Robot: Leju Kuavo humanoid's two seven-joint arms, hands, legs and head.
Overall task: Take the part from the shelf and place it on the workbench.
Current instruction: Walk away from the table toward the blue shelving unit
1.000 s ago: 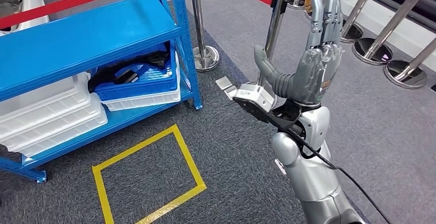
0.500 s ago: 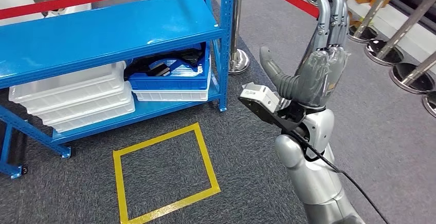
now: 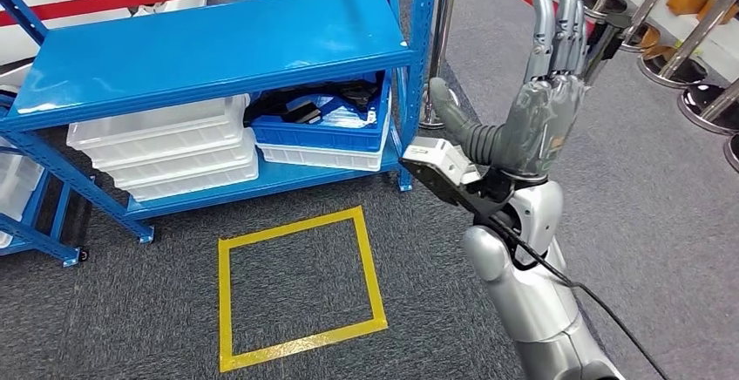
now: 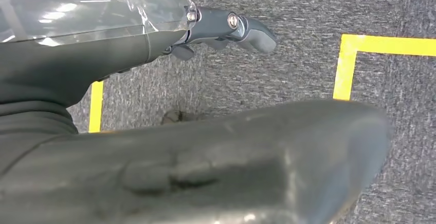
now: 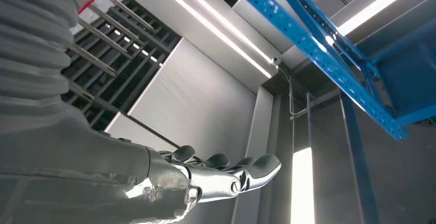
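Here, dark parts [image 3: 305, 110] lay in blue bin [image 3: 349, 134] on shelf [image 3: 218, 44], left of raised right hand [image 3: 540, 118], fingers straight, empty.

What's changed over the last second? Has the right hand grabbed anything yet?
No. The camera swung, so the blue shelf and yellow floor square slid right in the head view; they did not move. The right hand stays raised, fingers straight, holding nothing. The blue bin remains on the shelf.
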